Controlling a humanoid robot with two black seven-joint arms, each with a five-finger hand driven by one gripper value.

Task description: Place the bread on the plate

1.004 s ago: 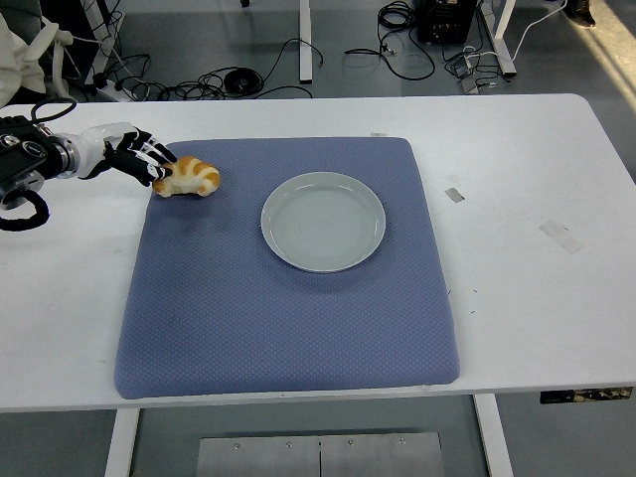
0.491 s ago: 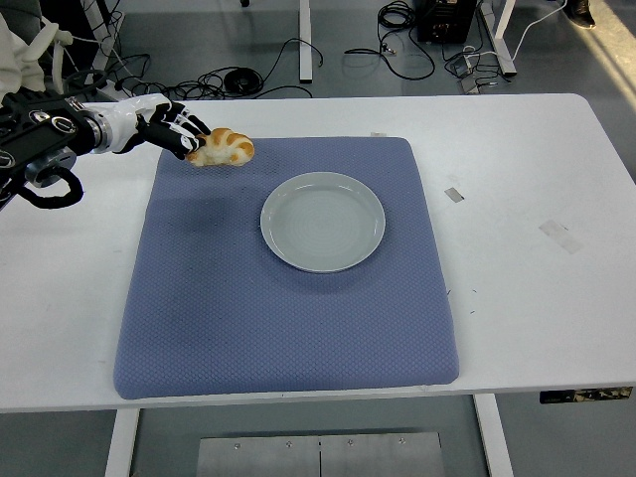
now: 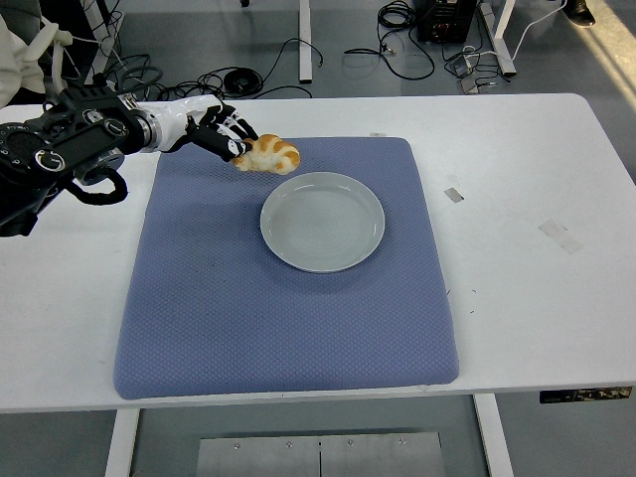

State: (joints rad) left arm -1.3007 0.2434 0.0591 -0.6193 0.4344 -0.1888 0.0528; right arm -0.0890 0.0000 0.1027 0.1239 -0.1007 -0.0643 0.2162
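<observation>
left arm [image 3: 60, 149]: runs off the picture's left edge, upper part unseen | bread [image 3: 268, 155]: its left end covered by the left hand [image 3: 221, 133] | table [image 3: 556, 298]: legs cut off at bottom edge | floor cables [image 3: 397, 40]: cut off at top edge

the left hand [image 3: 221, 132] grips the bread [image 3: 268, 156] above the blue mat [image 3: 288, 298], just beside the upper left rim of the plate [image 3: 323, 221].
</observation>
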